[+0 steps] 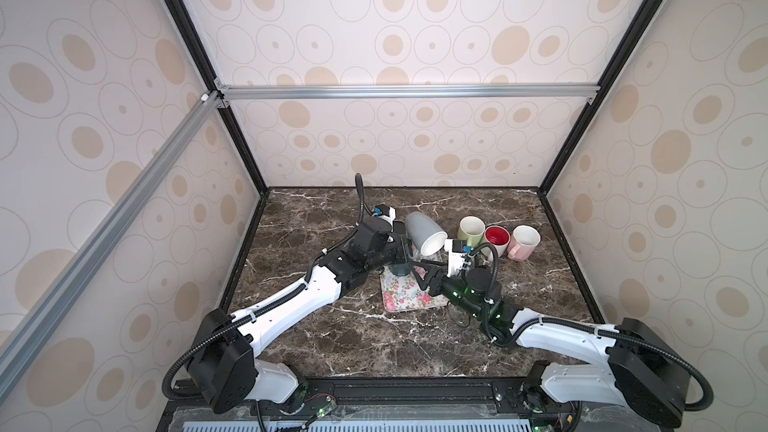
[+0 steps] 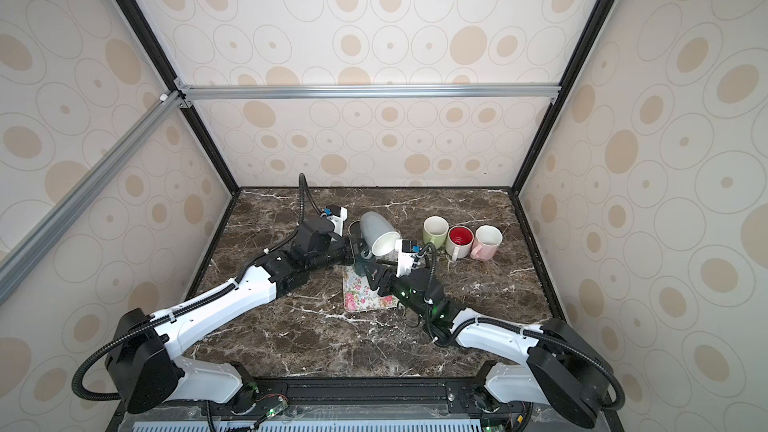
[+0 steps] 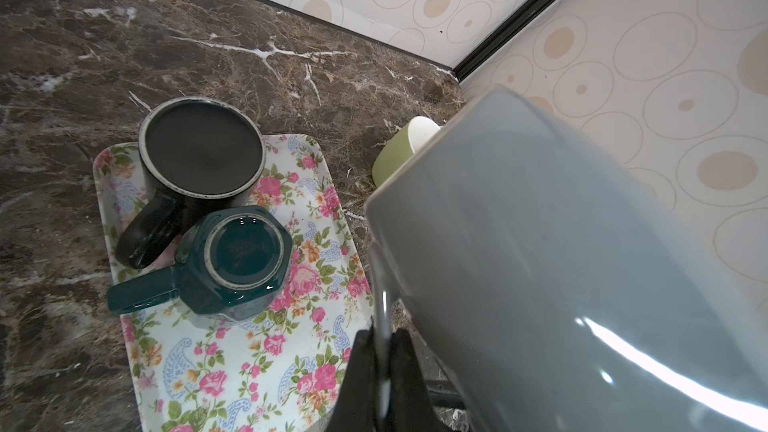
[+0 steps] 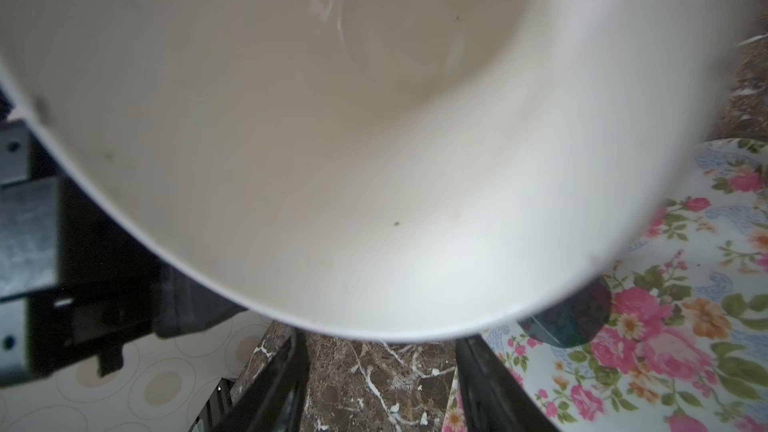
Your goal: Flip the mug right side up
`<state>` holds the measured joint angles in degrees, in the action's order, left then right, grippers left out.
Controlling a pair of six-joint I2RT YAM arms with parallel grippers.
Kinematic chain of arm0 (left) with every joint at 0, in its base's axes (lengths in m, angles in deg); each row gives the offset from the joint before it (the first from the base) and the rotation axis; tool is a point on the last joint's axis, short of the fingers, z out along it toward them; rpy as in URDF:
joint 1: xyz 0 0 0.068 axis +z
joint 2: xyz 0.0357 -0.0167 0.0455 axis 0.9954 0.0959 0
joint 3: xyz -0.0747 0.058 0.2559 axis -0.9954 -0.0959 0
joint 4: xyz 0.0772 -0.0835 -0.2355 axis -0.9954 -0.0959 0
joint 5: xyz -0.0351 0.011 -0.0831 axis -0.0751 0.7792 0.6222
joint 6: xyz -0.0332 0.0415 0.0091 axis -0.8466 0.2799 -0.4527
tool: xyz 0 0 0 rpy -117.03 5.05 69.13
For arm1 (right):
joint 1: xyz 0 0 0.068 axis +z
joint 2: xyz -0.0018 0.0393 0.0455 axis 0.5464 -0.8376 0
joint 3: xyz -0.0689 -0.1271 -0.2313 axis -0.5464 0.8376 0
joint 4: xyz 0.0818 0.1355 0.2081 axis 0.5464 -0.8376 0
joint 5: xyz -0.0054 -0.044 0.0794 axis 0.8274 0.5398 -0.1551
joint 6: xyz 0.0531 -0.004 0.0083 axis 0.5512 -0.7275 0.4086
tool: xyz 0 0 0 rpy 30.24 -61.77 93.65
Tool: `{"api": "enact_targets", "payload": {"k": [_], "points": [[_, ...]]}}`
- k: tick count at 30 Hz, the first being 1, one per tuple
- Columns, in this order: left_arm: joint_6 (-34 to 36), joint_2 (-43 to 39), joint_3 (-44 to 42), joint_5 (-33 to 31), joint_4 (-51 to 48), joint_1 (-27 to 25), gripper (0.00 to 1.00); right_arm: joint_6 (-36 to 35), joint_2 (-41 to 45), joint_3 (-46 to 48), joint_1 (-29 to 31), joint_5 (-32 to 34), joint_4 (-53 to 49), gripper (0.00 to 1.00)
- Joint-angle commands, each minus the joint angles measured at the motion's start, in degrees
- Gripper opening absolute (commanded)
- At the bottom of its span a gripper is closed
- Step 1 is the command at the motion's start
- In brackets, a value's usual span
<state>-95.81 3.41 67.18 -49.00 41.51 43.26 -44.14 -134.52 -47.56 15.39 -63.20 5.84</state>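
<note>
- Clamping the grey mug's (image 1: 424,231) handle, the left gripper (image 3: 383,363) is holding it tilted, mouth facing the right gripper (image 4: 380,384).
- Right jaws are standing parted under the rim, gripping nothing.

This is a robot test cell, probably in a lab, dressed to look like a home kitchen. Aluminium framing (image 1: 409,91) and black posts carry panels of circle-patterned wallpaper (image 1: 415,6) around a dark marble-look tabletop (image 1: 374,338). A floral tray (image 1: 401,299) and a row of mugs (image 1: 496,238) supply the domestic touch.
</note>
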Motion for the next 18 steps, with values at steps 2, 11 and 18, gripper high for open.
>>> {"api": "enact_targets", "payload": {"k": [2, 11, 18], "points": [[-2.84, -2.16, -1.02, -1.11, 5.72, 0.35, 0.00, -3.12, -1.52, -2.40, 2.32, 3.42, 6.07, 0.57], [-3.60, -3.95, -2.91, -1.69, 7.03, 0.30, 0.00, -5.58, -0.48, -1.87, 4.57, 12.29, 6.92, 0.49], [-6.04, -6.41, -7.37, -1.09, 9.46, 0.30, 0.00, -4.26, -2.86, -3.08, 4.87, 15.36, 8.13, 0.33]]}}
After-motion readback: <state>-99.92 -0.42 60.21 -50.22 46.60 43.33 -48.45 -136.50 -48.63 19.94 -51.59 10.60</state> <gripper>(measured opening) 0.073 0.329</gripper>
